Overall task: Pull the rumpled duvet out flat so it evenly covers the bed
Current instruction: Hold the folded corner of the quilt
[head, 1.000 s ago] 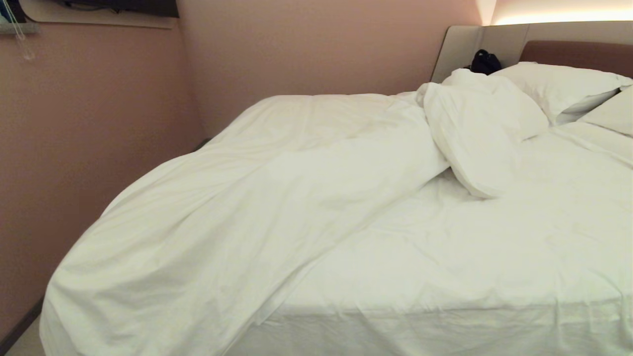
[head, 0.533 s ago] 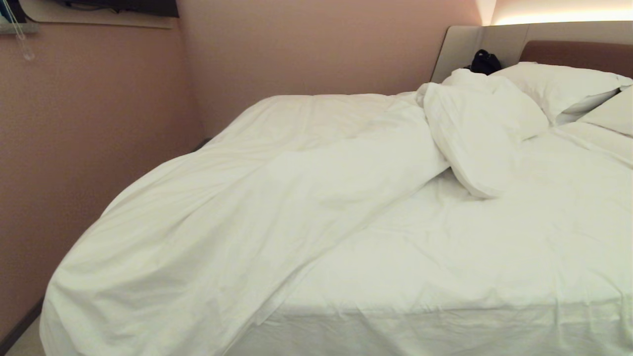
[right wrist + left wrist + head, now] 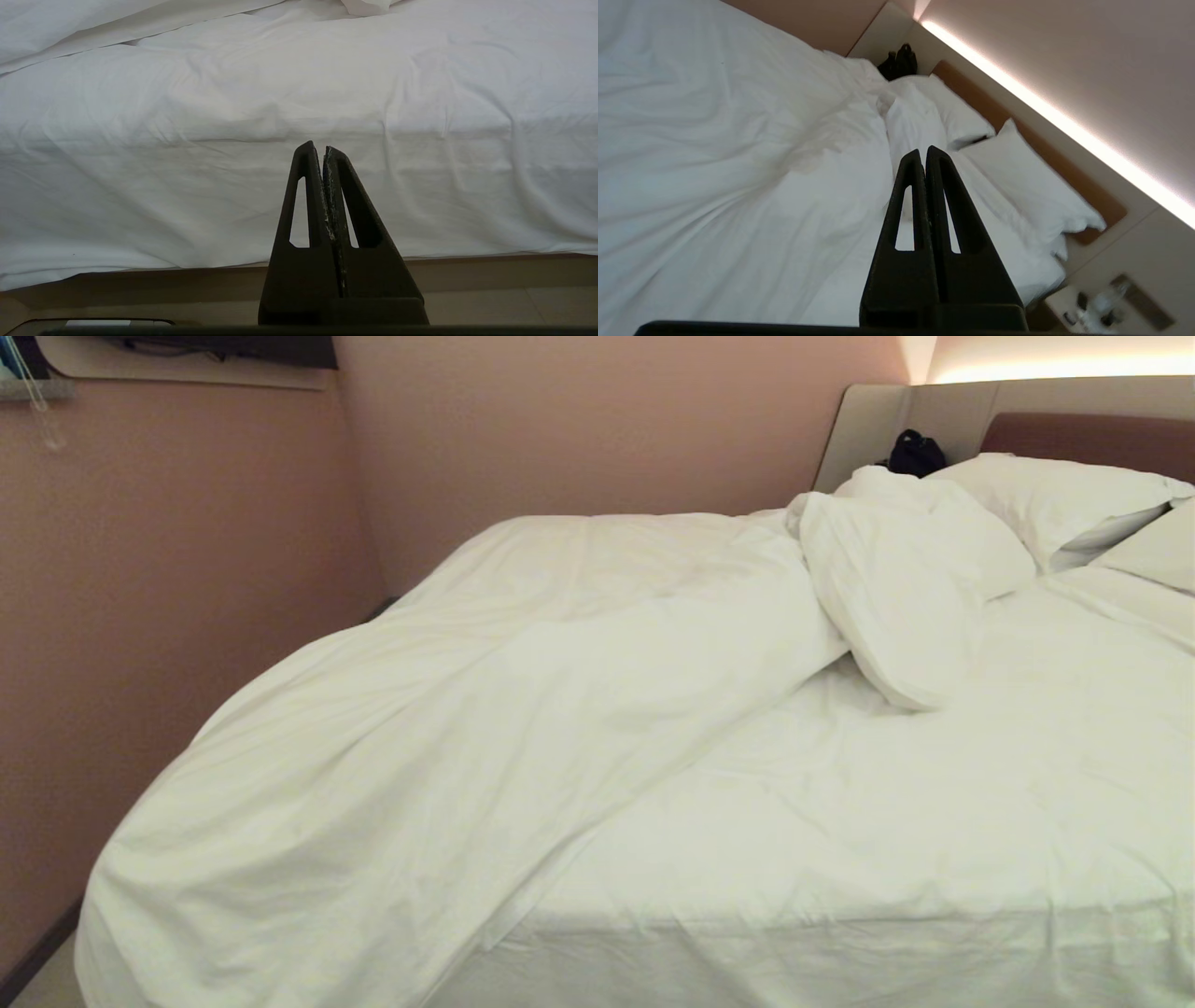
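Observation:
The white duvet (image 3: 448, 737) lies bunched and creased over the left half of the bed (image 3: 887, 859), and a puffy fold of it (image 3: 896, 597) is turned over near the pillows. The bed's right half shows bare white sheet. Neither gripper appears in the head view. My left gripper (image 3: 923, 154) hangs shut and empty in the air above the duvet (image 3: 714, 140), pointing toward the headboard (image 3: 1064, 163). My right gripper (image 3: 317, 148) is shut and empty, low down, facing the sheeted side of the mattress (image 3: 233, 186).
Two pillows (image 3: 1055, 495) (image 3: 1158, 546) lean on the headboard (image 3: 1083, 434). A black bag (image 3: 915, 453) sits at the far corner of the bed. A pink wall (image 3: 140, 616) runs close along the bed's left side. A nightstand (image 3: 1087, 303) stands beside the pillows.

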